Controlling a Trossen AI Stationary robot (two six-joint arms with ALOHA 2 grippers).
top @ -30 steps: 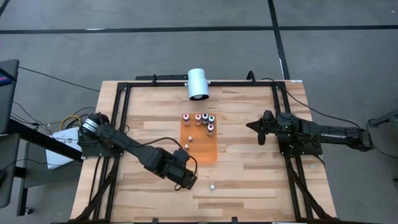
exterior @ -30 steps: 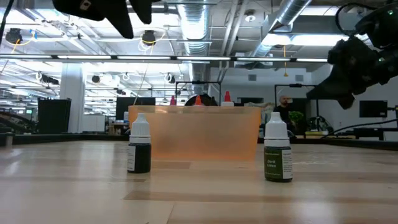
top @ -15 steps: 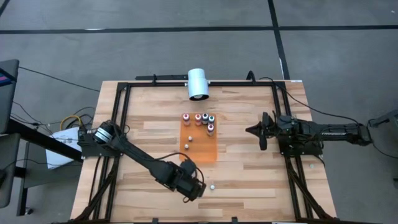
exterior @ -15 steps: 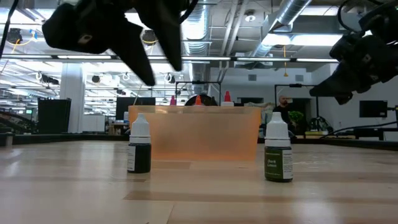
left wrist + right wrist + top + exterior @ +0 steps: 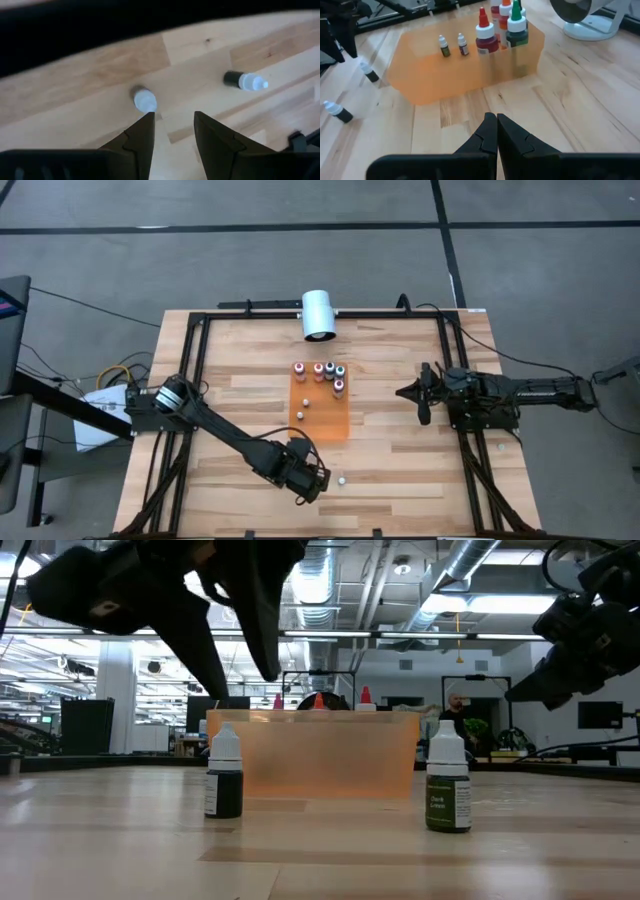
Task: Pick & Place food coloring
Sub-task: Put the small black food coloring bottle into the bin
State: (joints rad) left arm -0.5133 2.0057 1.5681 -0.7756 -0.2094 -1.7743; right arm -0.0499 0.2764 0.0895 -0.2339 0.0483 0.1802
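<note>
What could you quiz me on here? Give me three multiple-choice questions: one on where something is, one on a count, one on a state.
1. Where is the white cylinder?
A. Outside the orange bin, at the table edge
B. In the bin
C. In a robot hand

2. In the low view, how many dark bottles stand in front of the bin?
A. One
B. Two
C. Four

3. How is the right hand?
A. Wide open
B. Shut, empty
C. Shut on a bottle

Answers: A, it lies beyond the bin's end; B, one shows on each side; B, its fingers meet with nothing between them.
</note>
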